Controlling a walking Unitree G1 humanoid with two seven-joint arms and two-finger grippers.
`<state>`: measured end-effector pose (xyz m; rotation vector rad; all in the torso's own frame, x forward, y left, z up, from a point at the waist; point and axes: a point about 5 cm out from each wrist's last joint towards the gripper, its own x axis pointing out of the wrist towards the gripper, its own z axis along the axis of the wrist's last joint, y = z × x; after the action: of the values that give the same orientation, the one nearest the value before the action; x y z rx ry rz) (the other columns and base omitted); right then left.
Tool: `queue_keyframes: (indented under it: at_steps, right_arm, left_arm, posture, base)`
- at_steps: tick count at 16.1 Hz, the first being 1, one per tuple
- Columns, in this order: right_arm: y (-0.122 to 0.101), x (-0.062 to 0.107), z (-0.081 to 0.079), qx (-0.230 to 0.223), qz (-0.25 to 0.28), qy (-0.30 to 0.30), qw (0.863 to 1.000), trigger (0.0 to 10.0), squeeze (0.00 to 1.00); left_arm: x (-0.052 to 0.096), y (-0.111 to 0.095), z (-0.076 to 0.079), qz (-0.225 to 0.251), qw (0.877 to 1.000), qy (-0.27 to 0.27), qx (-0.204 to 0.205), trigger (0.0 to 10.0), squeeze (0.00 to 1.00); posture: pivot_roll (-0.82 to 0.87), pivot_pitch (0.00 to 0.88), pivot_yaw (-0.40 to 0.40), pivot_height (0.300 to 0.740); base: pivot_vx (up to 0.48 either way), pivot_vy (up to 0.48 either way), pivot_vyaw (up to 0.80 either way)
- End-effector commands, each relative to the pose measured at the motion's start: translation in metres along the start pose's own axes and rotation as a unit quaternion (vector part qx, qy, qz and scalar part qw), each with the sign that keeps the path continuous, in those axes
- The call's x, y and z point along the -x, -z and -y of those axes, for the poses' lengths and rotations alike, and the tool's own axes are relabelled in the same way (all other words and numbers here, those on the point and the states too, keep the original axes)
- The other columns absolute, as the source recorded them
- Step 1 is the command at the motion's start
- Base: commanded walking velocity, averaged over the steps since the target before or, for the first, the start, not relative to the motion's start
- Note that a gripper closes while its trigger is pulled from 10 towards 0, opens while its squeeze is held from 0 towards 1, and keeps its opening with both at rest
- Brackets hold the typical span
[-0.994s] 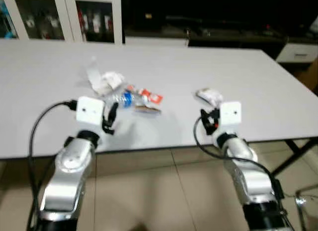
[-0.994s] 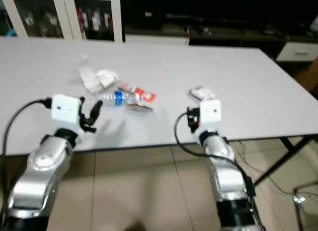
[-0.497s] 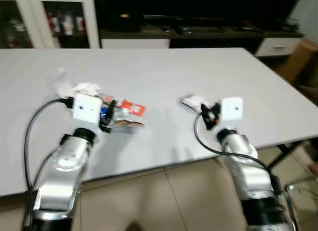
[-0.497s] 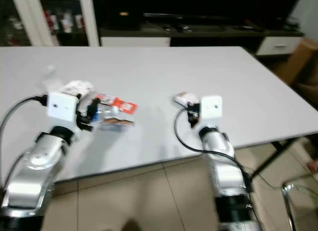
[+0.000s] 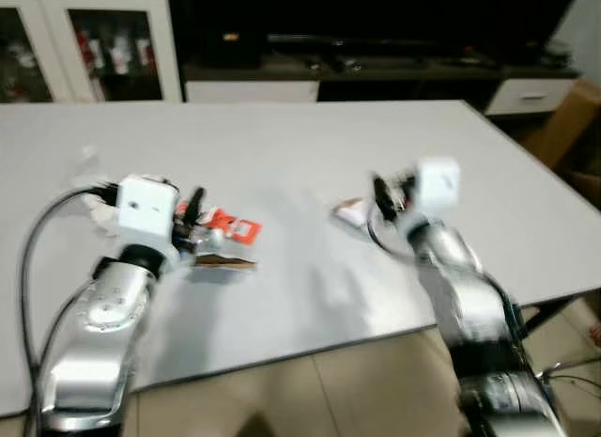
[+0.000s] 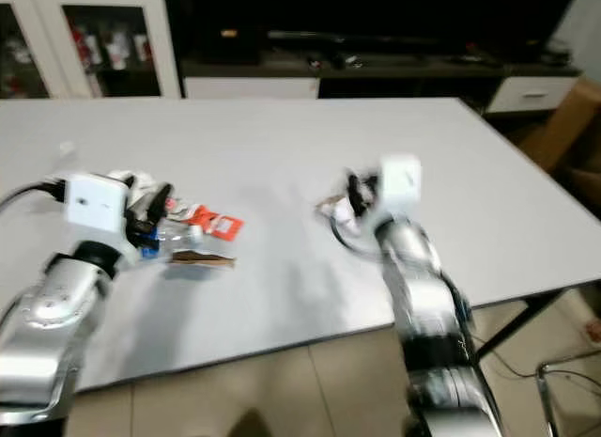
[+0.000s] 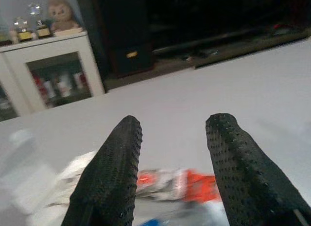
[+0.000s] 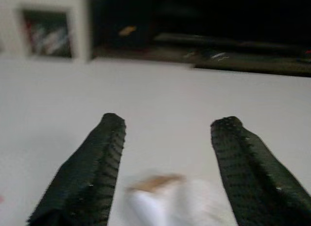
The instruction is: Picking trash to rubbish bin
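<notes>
Trash lies on a white table [image 5: 282, 136]. A red-and-white wrapper [image 5: 230, 227], a clear plastic bottle [image 6: 178, 238] and a brown scrap [image 5: 223, 261] sit together at the left, with crumpled white paper [image 5: 94, 200] beyond them. My left gripper [image 5: 192, 211] hovers open just over this pile; in the left wrist view the red wrapper [image 7: 180, 180] lies below its fingers [image 7: 121, 158]. My right gripper [image 5: 385, 197] is open beside a small white wrapper [image 5: 350, 211], which shows blurred between its fingers [image 8: 99, 158] as the white wrapper [image 8: 180, 199].
Glass-door cabinets [image 5: 94, 42] and a dark low TV bench [image 5: 376, 61] stand behind the table. A white drawer unit [image 5: 516, 94] and a cardboard box [image 5: 575, 117] are at the far right. A black table leg [image 5: 554, 310] and tiled floor [image 5: 310, 390] lie below the near edge.
The view has shifted closer to the table. Both arms have reached further over it: the left gripper now sits above the bottle pile, the right gripper has risen and moved forward beside the white wrapper.
</notes>
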<state>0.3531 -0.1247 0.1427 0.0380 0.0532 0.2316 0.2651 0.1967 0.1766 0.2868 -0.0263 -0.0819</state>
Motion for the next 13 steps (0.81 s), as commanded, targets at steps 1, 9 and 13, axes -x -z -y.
queue_keyframes:
  at_steps: [1,9,13]
  right_arm:
    - [0.014,-0.005,0.006,0.009,-0.054,0.0,0.999,10.0,1.0]
    - [-0.012,-0.042,0.027,0.021,-0.096,0.039,0.994,10.0,1.0]
    - [-0.014,-0.044,0.033,0.015,-0.108,0.063,0.992,10.0,0.0]
  left_arm:
    - [0.003,0.001,0.002,-0.011,1.0,0.013,-0.001,10.0,0.0]
    - [0.013,-0.021,0.002,0.002,0.996,0.086,-0.027,10.0,0.0]
    - [0.02,-0.034,-0.004,-0.002,0.994,0.106,-0.034,10.0,0.0]
  posture:
    - [0.12,0.002,-0.122,0.74]
    - [0.15,0.086,-0.086,0.74]
    - [0.18,0.18,-0.078,0.74]
  base:
    - [0.0,0.0,0.0]
    - [0.0,0.0,0.0]
    - [0.0,0.0,0.0]
